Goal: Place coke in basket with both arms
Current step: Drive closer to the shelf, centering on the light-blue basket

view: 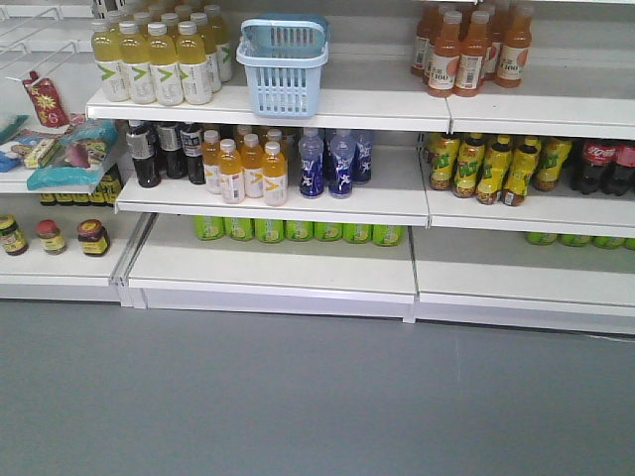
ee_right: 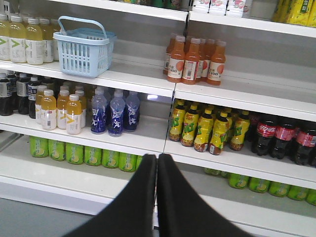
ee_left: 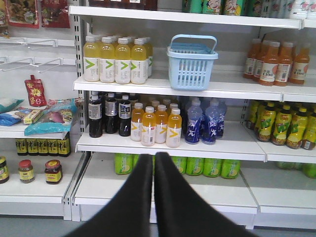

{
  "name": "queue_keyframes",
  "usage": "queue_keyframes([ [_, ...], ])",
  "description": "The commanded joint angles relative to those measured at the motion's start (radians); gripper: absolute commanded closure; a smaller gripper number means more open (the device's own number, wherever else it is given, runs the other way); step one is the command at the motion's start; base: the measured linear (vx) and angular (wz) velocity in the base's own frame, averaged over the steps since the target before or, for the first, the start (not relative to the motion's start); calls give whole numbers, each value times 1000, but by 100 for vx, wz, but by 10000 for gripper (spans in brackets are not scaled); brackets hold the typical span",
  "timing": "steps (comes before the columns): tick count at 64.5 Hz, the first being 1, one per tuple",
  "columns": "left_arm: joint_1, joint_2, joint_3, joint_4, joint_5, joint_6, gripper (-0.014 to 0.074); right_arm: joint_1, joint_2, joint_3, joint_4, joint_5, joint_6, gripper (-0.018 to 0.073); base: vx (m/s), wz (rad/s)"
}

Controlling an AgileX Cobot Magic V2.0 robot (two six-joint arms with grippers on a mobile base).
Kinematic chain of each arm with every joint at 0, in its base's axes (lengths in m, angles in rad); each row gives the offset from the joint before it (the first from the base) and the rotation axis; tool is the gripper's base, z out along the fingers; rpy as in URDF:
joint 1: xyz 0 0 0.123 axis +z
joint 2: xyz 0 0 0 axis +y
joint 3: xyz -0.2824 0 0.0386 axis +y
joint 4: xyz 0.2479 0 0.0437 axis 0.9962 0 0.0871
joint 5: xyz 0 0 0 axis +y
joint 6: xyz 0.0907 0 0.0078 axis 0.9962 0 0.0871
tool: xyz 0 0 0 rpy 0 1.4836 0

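We judge the task to be at its very start: neither arm has reached for anything. Our left gripper (ee_left: 153, 159) hangs in front of the shelving with its two black fingers pressed together and nothing between them, and our right gripper (ee_right: 157, 159) is likewise closed and empty. The coke bottles (ee_right: 267, 134) stand in a short row at the far right of the middle shelf (ee_right: 232, 157), just beside the yellow-and-green labelled bottles (ee_right: 205, 129), upright, with their red labels facing out; the front view shows them at its right edge (view: 598, 159). The pale blue basket (ee_right: 81, 59) sits on the upper shelf, well apart from the coke and to its left, between the pale yellow drinks (ee_left: 115, 61) and the orange juice bottles (ee_left: 274, 64). One of its handles stands up and the other seems to lie across the top. We see no bottle in it, though its floor is hidden from every view. The next move, as we read it, calls for the right gripper to open, advance to the nearest coke and close round its body without knocking its neighbours, while the left arm moves to the basket.
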Motion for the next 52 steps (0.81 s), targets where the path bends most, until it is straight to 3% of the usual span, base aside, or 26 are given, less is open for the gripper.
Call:
queue_keyframes([
  [1, -2, -20, -1, -8, -68, -10, 603, 1, -18, 10, -15, -68, -9, 564, 18, 5],
  [52, -2, -20, -1, -8, -68, -10, 603, 1, -18, 10, -15, -68, -9, 564, 17, -2],
])
